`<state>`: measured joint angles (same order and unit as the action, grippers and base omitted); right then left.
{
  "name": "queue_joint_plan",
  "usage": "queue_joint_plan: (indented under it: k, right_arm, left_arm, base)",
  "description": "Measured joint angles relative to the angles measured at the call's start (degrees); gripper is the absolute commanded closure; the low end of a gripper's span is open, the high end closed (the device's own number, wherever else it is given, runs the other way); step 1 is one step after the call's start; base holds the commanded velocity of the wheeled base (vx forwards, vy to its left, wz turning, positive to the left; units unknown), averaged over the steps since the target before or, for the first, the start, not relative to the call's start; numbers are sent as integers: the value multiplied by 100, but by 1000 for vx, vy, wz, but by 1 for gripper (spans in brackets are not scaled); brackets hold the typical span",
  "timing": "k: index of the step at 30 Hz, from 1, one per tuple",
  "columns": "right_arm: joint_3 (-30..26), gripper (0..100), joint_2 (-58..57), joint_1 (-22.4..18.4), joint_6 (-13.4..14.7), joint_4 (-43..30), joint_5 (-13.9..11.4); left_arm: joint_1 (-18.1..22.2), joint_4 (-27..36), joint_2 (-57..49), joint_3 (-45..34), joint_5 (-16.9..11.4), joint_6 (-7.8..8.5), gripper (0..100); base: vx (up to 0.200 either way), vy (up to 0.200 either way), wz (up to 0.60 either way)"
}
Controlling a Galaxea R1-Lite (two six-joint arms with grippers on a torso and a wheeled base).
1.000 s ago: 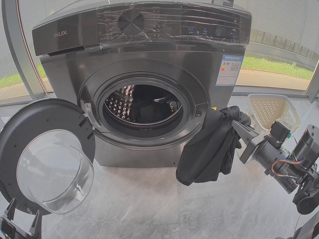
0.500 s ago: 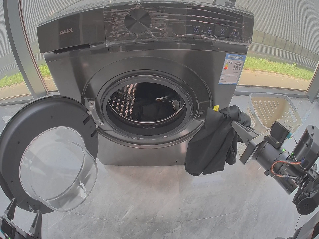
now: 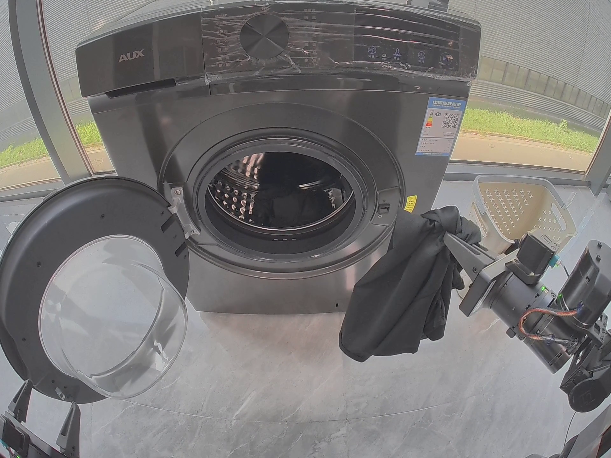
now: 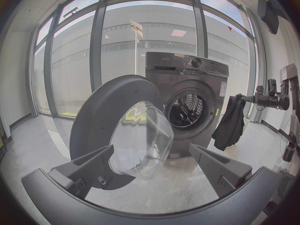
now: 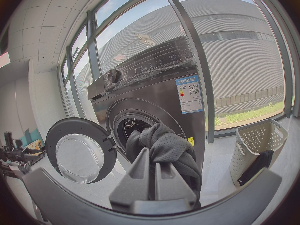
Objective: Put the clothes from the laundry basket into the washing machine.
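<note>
Change: the whole head view has shifted, so the camera moved. Measured against the right gripper (image 3: 453,242), the hem of the black garment (image 3: 401,287) has swung lower and toward the robot's left.
Right gripper: clamped on the garment's bunched top and held to the right of the washing machine (image 3: 286,97).
Left gripper (image 4: 150,147): jaws spread, holding nothing, low by the door (image 3: 83,236).
Garment position: in the air between the drum opening (image 3: 280,192) and the laundry basket (image 3: 519,208), clear of the floor.
Garment axis: the long axis is near vertical, top at the fingers and hem down, leaning slightly left.
Done: the door is swung open, and something dark lies in the drum.
Left: this garment is not yet inside, and 1 more dark piece (image 5: 259,164) is in the basket.
</note>
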<state>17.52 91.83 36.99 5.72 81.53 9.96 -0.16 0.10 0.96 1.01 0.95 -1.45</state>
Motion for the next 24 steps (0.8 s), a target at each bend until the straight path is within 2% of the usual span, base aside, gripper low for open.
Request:
queue_joint_plan:
  k: [2, 17, 24]
  right_arm:
    - [-5, 100, 0, 2, 0, -2, 2]
    - [-29, 100, 0, 9, -2, -7, -2]
    - [-90, 100, 1, 9, 0, 9, -4]
  left_arm:
    - [-2, 0, 0, 0, 0, -10, 0]
    - [0, 0, 0, 0, 0, -10, 0]
    - [-5, 0, 0, 0, 0, -7, 0]
  base:
    - [200, 0, 0]
    - [0, 0, 0]
    - [0, 171, 0]
